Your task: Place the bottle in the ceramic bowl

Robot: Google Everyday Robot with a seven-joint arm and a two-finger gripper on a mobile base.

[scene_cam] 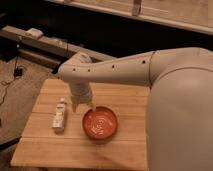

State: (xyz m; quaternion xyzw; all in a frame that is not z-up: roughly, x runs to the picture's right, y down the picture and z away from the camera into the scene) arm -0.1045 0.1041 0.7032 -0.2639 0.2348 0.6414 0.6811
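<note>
**A:** Wooden slat table [125, 100], dark room behind it. Where is the bottle?

**B:** The bottle [60, 116] lies flat on the table with its cap toward 12 o'clock. It is at 9 o'clock from the ceramic bowl [100, 123], near it but apart.

**A:** And the gripper?

**B:** The gripper [83, 107] hangs pointing down between the two, at 11 o'clock from the bowl and just beside its rim. Its fingers [92, 105] are spread and grasp nothing.

**A:** Further out?

**B:** The pale arm [115, 70] reaches in from 3 o'clock. Cables [12, 75] lie on the floor at 10 o'clock.

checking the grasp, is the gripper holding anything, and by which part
Nothing: the gripper hangs empty between the bottle, lying on the table, and the bowl.
</note>
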